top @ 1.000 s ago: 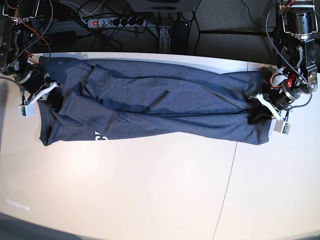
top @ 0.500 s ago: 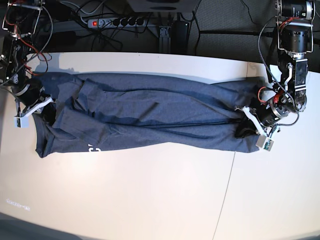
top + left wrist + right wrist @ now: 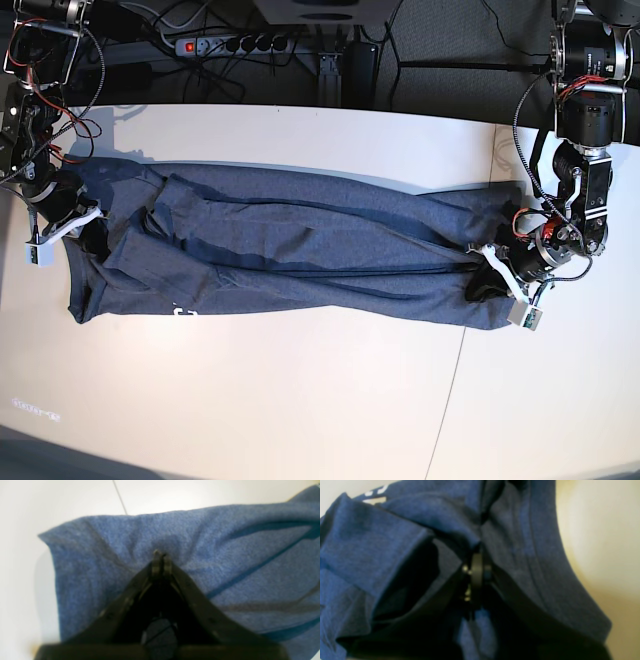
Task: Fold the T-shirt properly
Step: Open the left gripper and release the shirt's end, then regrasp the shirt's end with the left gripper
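Observation:
The dark blue-grey T-shirt (image 3: 300, 250) lies stretched in a long, loosely folded band across the white table (image 3: 300, 400). A bit of white lettering (image 3: 183, 312) shows at its front left edge. My left gripper (image 3: 490, 278), on the base view's right, is shut on the shirt's right end. In the left wrist view its tips (image 3: 160, 555) pinch the fabric (image 3: 225, 555). My right gripper (image 3: 85, 228), on the base view's left, is shut on the shirt's left end. In the right wrist view the right gripper (image 3: 476, 555) is buried in folds (image 3: 382, 530).
A power strip (image 3: 235, 43) and cables lie behind the table's back edge. A thin seam (image 3: 450, 400) runs across the tabletop at the front right. The bare table in front of the shirt is brightly lit.
Both grippers have moved toward the table's front while holding the shirt. The shirt has slid forward and slightly to the view's left, and its right end is drawn in.

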{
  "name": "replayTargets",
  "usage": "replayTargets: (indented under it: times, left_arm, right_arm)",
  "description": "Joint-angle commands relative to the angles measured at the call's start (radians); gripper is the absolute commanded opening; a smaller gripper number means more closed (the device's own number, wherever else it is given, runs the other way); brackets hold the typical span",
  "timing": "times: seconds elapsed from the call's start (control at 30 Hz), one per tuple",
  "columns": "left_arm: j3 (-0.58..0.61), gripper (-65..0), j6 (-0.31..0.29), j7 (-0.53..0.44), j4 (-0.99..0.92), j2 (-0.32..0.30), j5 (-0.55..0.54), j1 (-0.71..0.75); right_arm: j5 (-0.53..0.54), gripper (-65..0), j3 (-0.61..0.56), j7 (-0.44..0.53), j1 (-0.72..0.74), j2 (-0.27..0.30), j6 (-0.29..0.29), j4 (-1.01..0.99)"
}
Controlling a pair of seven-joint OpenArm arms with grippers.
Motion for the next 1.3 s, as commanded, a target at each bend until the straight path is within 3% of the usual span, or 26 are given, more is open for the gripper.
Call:
replayTargets:
  times: [0.0,0.2,0.33,0.47,0.53,0.6,0.7,0.8,0.9,1.07,1.27]
  left_arm:
    - [-0.003,-65.0,-0.001,0.027,0.012,-0.018,-0.02,-0.016]
    - [-0.005,-65.0,-0.011,0.192,0.119,-0.018,-0.215,-0.016]
    - [-0.021,-64.4,-0.019,0.235,0.243,-0.03,-0.286,-0.016]
    - [-0.025,-41.6,-0.019,0.245,0.333,-0.089,-0.299,-0.025]
    - [-0.025,-35.2,-0.017,0.282,0.336,-0.124,-0.299,-0.031]
    - [-0.026,-31.4,0.058,0.343,0.328,-0.15,-0.282,-0.032]
    - [-0.026,-30.4,0.114,0.379,0.291,-0.183,-0.251,-0.032]
    - [-0.04,-30.2,0.13,0.378,0.223,-0.206,-0.253,-0.033]
    - [-0.101,-28.8,0.129,0.382,0.134,-0.209,-0.276,-0.032]
    - [-0.21,-28.8,0.1,0.461,0.019,-0.209,-0.415,-0.032]
    - [-0.22,-28.8,0.068,0.537,-0.051,-0.208,-0.541,-0.027]
  right_arm:
    - [-0.031,-65.0,0.003,-0.037,0.002,0.016,-0.001,-0.001]
    - [-0.031,-65.0,0.003,-0.037,-0.001,0.016,-0.001,-0.001]
    - [-0.031,-65.0,0.003,-0.038,-0.001,0.016,-0.001,-0.001]
    - [-0.031,-65.0,0.003,-0.042,-0.001,0.016,-0.001,-0.001]
    - [-0.031,-65.0,0.003,-0.043,-0.001,0.016,-0.001,-0.001]
    - [-0.031,-65.0,0.003,-0.045,-0.001,0.016,-0.001,-0.001]
    - [-0.029,-65.0,0.003,-0.044,-0.001,0.016,-0.001,-0.001]
    - [-0.03,-65.0,0.003,-0.045,-0.002,0.016,-0.001,-0.001]
    - [-0.03,-65.0,0.003,-0.053,-0.002,0.016,-0.001,-0.001]
    - [-0.03,-65.0,0.003,-0.056,-0.002,0.016,-0.001,-0.001]
    - [-0.03,-65.0,0.003,-0.057,-0.002,0.016,-0.001,-0.001]
